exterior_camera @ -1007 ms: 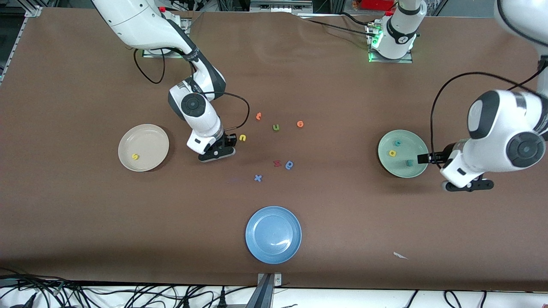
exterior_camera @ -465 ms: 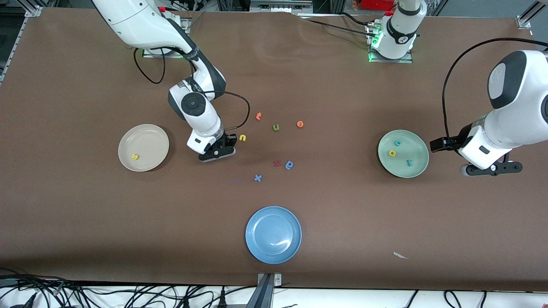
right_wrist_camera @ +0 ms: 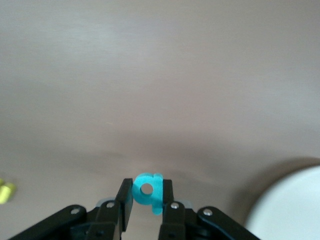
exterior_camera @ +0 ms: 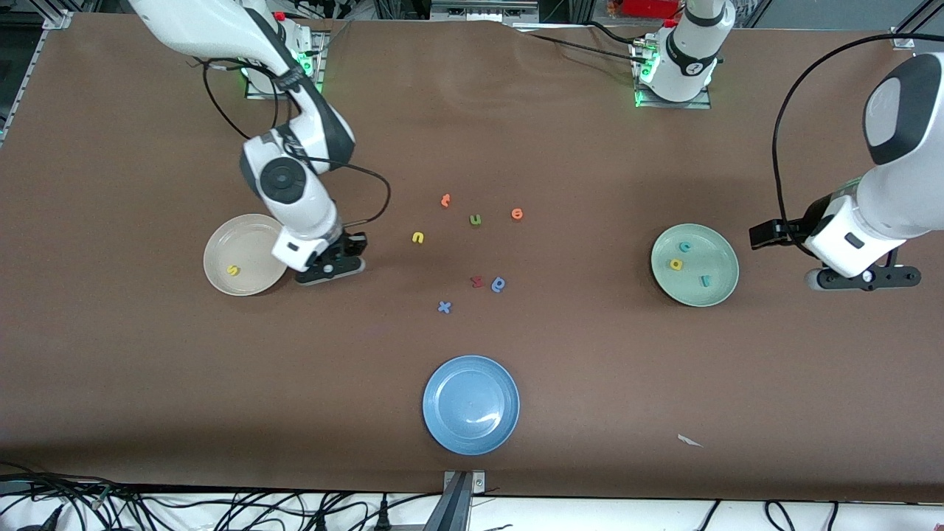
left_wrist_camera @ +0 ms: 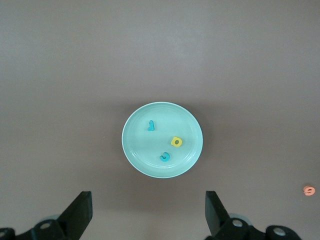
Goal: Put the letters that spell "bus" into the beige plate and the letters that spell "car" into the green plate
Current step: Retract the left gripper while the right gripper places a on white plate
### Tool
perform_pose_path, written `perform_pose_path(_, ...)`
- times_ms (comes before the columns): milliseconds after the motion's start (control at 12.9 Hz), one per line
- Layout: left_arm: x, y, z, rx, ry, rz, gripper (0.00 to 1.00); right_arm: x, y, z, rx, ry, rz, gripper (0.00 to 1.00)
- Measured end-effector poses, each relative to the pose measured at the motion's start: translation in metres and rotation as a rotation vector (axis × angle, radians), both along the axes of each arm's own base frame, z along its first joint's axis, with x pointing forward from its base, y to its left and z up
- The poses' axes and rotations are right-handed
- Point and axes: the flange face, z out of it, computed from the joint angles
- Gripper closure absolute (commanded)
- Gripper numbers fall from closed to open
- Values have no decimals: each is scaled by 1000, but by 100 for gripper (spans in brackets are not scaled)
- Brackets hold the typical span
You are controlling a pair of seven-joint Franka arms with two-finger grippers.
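So the big change: my right gripper (exterior_camera: 330,267) has lifted off the spot next to the yellow u (exterior_camera: 418,237) and swung over to just beside the rim of the beige plate (exterior_camera: 221,280), which already has the yellow s (exterior_camera: 233,271) in it. That reads to me as the b on its way in, so "bus" would be at two of three, with the yellow u left on the table, well off toward the middle from this gripper.

Further along, the green plate (exterior_camera: 719,291) has the teal c (exterior_camera: 685,247), yellow a (exterior_camera: 676,264) and teal r (exterior_camera: 706,281) all sitting inside, so "car" looks done. My left gripper (exterior_camera: 863,277) has pulled back from over that plate and now hangs past its rim, toward its own end of the table, jaws spread wide and holding nothing.

From the front I can't see what the right gripper carries at all. The right wrist view settles it: the teal b (right_wrist_camera: 148,192) is pinched between the fingertips (right_wrist_camera: 125,196), with the plate's pale edge close by. The left wrist view shows the three letters in the plate cleanly.
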Motion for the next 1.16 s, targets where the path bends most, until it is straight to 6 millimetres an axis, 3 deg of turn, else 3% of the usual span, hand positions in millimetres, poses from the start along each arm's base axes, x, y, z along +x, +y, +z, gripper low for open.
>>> perform_pose_path(155,-3,-1,11,-7,-15,7,1,3,-39,11,-14,20,20,87)
perform_pose_path(310,-7,-7,21,-26,-30,8,1,6,-86,11,-20,47,51,85)
perform_pose_path(387,-9,-7,25,-40,-34,12,1,8,-112,8,-22,63,65,80)
perform_pose_path(465,-11,-5,27,-44,-38,12,1,9,-133,5,-23,81,78,71)
perform_pose_path(542,-14,-3,29,-45,-47,9,1,9,-150,3,-24,96,90,44)
perform_pose_path(619,-17,-2,29,-45,-63,8,1,8,-161,0,-23,103,93,26)
perform_pose_path(774,-24,2,25,-44,-83,14,1,6,-165,-2,-22,111,95,7)
perform_pose_path(1162,-28,9,21,-45,-83,7,1,5,-155,-2,0,113,89,6)
